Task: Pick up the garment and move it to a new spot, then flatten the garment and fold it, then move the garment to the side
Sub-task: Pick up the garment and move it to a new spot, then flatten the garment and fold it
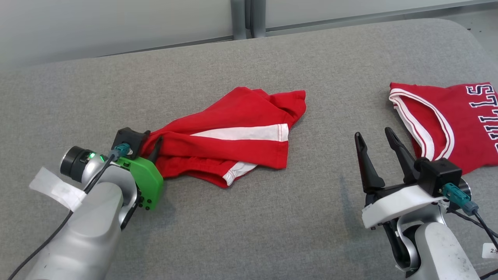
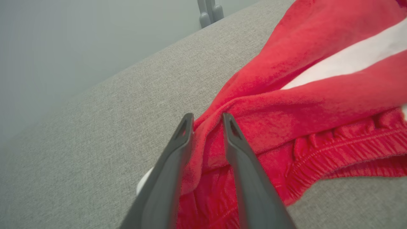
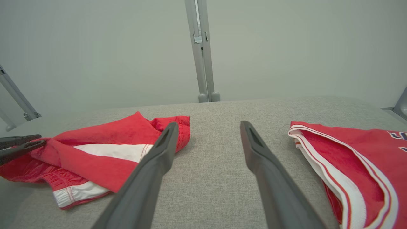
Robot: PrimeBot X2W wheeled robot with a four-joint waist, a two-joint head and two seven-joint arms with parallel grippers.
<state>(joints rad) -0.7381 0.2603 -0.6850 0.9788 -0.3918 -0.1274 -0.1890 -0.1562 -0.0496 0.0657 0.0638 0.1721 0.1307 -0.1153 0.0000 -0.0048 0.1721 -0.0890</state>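
grey pad (image 1: 249, 233) w/ red shorts (image 1: 233, 112) mid-left, long axis l-r, their left end right at the left gripper (image 2: 206, 122), jaws narrow round a fold (can't tell if pinched), while right gripper (image 1: 373, 134) is wide, empty, well off right.

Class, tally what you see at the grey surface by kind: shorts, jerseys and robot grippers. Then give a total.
Shorts: 1, the red shorts
Jerseys: 1, the red jersey
Grippers: 2, the left gripper and the right gripper
Total: 4
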